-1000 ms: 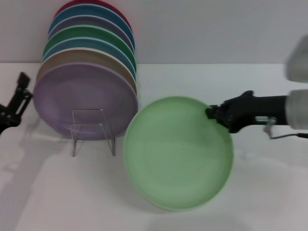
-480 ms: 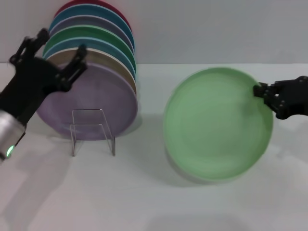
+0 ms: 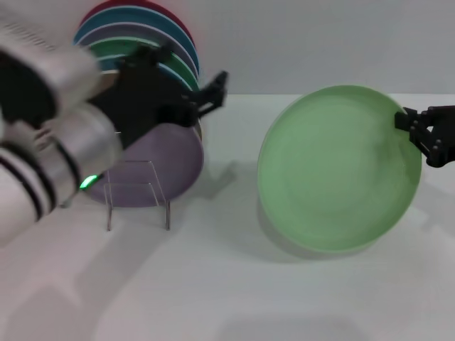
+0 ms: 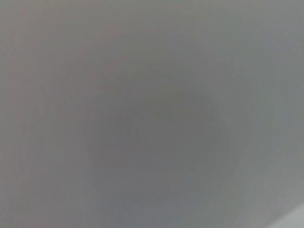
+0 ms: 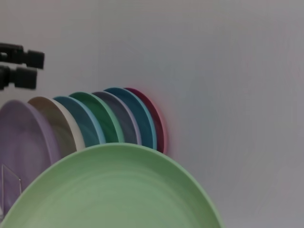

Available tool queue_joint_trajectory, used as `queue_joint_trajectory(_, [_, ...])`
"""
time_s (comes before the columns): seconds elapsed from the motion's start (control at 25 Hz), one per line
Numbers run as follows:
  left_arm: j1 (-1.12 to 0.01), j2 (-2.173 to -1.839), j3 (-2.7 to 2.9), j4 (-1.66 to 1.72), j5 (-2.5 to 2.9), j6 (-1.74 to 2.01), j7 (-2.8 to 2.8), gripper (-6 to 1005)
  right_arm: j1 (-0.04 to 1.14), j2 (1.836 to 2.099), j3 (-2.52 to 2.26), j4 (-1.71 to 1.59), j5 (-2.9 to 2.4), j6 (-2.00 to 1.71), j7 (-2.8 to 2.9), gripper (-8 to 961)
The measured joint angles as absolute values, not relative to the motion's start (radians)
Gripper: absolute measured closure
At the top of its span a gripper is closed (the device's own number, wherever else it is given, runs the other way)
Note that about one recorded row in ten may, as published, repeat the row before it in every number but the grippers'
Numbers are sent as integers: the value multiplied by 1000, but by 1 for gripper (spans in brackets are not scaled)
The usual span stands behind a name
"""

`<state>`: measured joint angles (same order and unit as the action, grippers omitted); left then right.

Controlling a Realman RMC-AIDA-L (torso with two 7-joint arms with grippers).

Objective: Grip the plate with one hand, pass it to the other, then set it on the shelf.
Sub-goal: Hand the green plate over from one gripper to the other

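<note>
I had the right claw [image 3: 421,138] clenched on the plate [image 3: 338,167] at its 3 o'clock rim; the left claw [image 3: 206,96], fingers spread, lay well apart toward 9 o'clock.

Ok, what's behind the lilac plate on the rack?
Behind the lilac plate a row of leaning plates: tan, blue, dark green, purple, teal, then red. Only their rims show; their faces are covered. In the head view the left claw hides part of them.
</note>
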<state>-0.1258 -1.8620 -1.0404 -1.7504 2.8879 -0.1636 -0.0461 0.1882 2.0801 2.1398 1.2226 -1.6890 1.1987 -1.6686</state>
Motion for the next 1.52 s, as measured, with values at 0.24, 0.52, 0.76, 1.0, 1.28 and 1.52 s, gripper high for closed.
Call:
queue_joint_trajectory(0.24, [-199,-1936,-1063,-1800,2861,-408,48,209,187,2080,2141,1224,-1691,1196,-1693,935])
queue_joint_trajectory(0.52, [-217,-2053,-1170,-1820,2698,-575,318,211,179,2079,2141,1222,-1705,1195,-1705,935])
queue_joint_trajectory(0.76, [-227,-2053,-1210,-1832,2586,-637,381,213,170,2080,2141,1219,-1719,1194,-1724,932])
queue_joint_trajectory(1.0, [-238,-2061,-1224,-1822,2506,-694,441,215,174,2080,2138,1224,-1717,1200,-1724,922])
queue_joint_trajectory(1.28, [-271,-2062,-1207,-1760,2499,-696,444,216,183,2080,2125,1230,-1711,1229,-1724,910])
queue_joint_trajectory(1.52, [-304,-2064,-1187,-1711,2495,-696,445,218,183,2081,2120,1233,-1696,1243,-1718,900])
